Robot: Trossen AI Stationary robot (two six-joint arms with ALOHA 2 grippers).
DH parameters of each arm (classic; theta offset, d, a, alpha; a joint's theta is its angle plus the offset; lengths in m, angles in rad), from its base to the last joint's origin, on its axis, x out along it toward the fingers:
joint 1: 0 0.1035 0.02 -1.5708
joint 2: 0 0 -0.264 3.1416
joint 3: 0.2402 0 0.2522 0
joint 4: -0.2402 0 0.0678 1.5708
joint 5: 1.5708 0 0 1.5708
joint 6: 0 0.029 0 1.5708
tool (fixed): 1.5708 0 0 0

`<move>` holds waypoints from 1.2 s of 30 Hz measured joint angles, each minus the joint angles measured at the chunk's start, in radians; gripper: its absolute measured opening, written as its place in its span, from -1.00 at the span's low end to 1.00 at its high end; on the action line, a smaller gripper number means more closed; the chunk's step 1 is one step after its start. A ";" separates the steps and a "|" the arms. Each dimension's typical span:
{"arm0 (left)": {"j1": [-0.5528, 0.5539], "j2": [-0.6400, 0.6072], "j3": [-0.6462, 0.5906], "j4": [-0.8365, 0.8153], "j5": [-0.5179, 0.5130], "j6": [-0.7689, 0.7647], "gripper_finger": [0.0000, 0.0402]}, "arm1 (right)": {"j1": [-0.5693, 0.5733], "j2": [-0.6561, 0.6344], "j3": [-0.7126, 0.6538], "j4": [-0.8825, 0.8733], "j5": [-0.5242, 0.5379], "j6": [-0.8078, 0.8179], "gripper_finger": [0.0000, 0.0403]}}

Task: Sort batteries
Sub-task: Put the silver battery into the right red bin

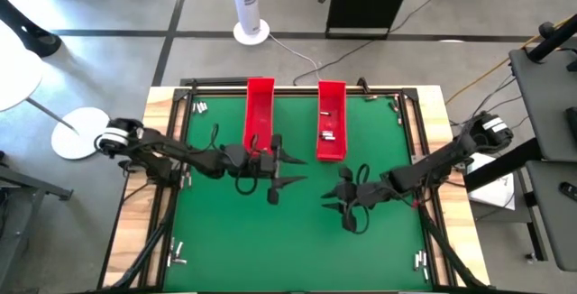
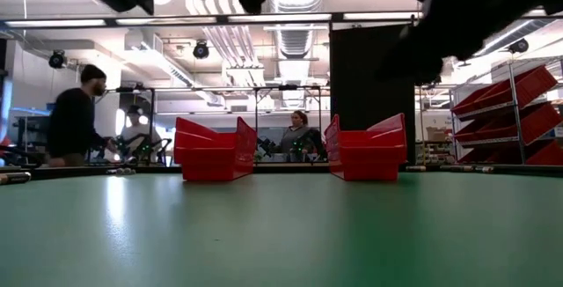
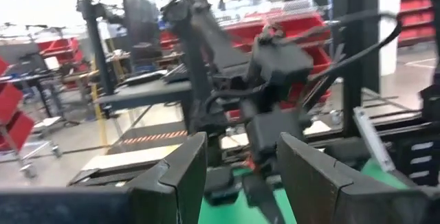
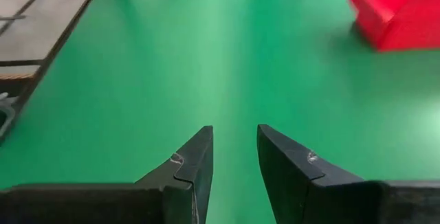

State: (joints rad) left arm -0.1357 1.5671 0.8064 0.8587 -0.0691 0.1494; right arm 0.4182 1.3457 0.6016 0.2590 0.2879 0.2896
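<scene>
While a few batteries already lie in the right red tray, most of the sorting looks undone: small clusters sit along the desk edges, one at the far left corner, one at the far right corner, one at the near left edge and one at the near right edge. The left red tray looks empty from above.

From the high view, the left gripper hovers by the near end of the left red tray, and the right gripper hangs over bare green mat near the middle, well apart from any battery.

Only the wrist views settle the jaws. The left wrist view shows its fingers standing apart with nothing between them, facing the other arm. The right wrist view shows its fingers at a narrow gap, empty, over bare mat, with a red tray corner farther off.

Low down, the level view shows both trays upright side by side and people in the room behind, with some batteries along the mat's edges
</scene>
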 joint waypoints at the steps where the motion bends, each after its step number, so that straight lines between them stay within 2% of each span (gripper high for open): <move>1: -0.012 0.004 0.008 -0.003 -0.001 -0.003 -0.21 | 0.020 0.000 -0.001 -0.010 0.000 0.030 -0.49; 3: -0.033 0.018 0.030 -0.003 -0.001 -0.009 -0.21 | 0.068 -0.009 0.012 -0.069 0.000 0.108 -0.50; 5: -0.054 0.024 0.044 -0.005 -0.002 -0.012 -0.21 | 0.128 -0.021 0.056 -0.214 -0.001 0.196 -0.50; 11: -0.110 0.061 0.102 -0.005 -0.002 -0.075 -0.21 | 0.309 -0.034 0.279 -0.873 -0.008 0.591 -0.46; 13: -0.131 0.084 0.126 -0.010 -0.003 -0.099 -0.21 | 0.361 -0.034 0.337 -1.043 -0.047 0.722 -0.43; 16: -0.165 0.136 0.179 -0.011 -0.004 -0.115 -0.21 | 0.438 -0.034 0.385 -1.205 -0.127 0.869 -0.37; 21: -0.232 0.249 0.309 -0.007 -0.006 -0.127 -0.21 | 0.581 -0.016 0.387 -1.204 -0.159 1.009 -0.23; 25: -0.294 0.343 0.424 -0.016 -0.073 -0.110 -0.21 | 0.673 0.036 0.386 -1.203 -0.169 1.065 -0.08; 31: -0.372 0.427 0.555 -0.029 -0.132 -0.078 -0.21 | 0.734 0.116 0.393 -1.196 -0.251 1.088 0.07; 36: -0.403 0.487 0.628 -0.030 -0.134 -0.086 -0.21 | 0.742 0.174 0.394 -1.186 -0.361 1.011 0.12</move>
State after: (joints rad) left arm -0.5387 2.0546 1.4344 0.8290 -0.2028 0.0629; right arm 1.1606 1.5197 0.9955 -0.9268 -0.0733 1.3007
